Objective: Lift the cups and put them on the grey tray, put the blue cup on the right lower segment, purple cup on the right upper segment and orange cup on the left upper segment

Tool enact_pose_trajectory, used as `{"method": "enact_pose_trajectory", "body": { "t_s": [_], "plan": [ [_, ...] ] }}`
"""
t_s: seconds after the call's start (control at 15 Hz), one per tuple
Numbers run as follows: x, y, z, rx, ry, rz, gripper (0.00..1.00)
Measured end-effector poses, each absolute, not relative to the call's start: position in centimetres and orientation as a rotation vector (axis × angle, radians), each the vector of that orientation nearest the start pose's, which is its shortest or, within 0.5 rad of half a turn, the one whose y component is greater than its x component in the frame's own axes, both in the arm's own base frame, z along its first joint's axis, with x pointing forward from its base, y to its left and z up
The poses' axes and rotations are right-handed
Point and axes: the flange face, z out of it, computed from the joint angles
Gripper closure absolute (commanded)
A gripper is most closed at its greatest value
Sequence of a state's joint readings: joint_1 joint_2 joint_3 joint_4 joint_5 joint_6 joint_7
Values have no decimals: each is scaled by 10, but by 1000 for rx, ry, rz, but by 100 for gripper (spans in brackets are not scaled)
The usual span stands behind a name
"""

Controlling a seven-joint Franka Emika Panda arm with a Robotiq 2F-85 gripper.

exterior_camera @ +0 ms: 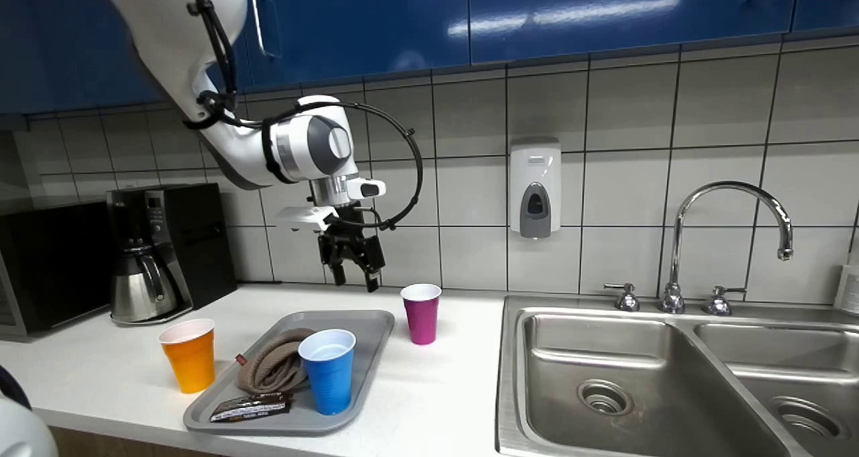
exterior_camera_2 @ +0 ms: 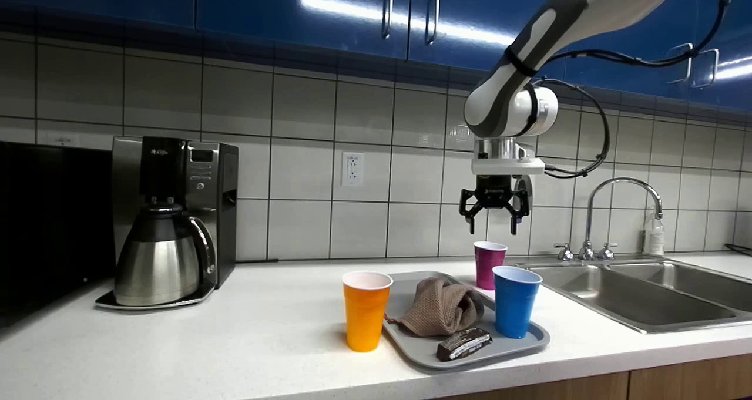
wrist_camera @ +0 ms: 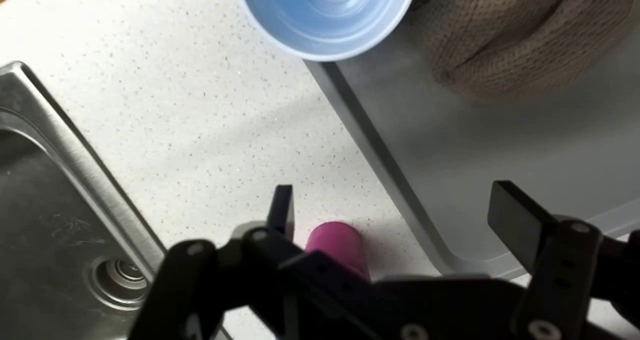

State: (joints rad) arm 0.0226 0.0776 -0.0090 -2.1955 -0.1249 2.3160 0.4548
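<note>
- The jaws stand wide apart with nothing between them, hanging above the desk (exterior_camera_2: 282, 323) near the far end of the grey tray (exterior_camera: 369, 323).
- The blue cup (exterior_camera: 327, 373) stands upright on the tray, at the near corner on the sink (wrist_camera: 77, 163) side, so its placing looks done; the purple cup (exterior_camera: 421, 313) seems next.
- That purple cup stands upright on the desk just beside the tray, between it and the sink. In the wrist view the jaws partly cover it, and it sits off-centre, nearer the jaw on the sink side.
- Shift towards the sink and centre over the cup before going down; a crooked descent could catch the rim and tip it.
- Lower straight, one jaw to each side, minding the tray's edge close by.
- Close gently below the rim: the plastic is probably thin and slick, and the taper may let it slide.
- Lift until the base clears the tray's rim, then move to the far sink-side corner, avoiding the brown cloth (exterior_camera_2: 437, 306).
- Let the base settle flat before opening.
- The orange cup (exterior_camera: 190, 356) stands upright on the desk beside the tray's opposite side, not yet placed.
</note>
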Motion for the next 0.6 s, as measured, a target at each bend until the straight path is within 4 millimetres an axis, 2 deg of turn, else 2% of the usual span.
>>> {"method": "enact_pose_trajectory", "body": {
  "t_s": [0.6],
  "plan": [
    [611, -18, 305, -3178, 634, -83, 0]
  ]
}}
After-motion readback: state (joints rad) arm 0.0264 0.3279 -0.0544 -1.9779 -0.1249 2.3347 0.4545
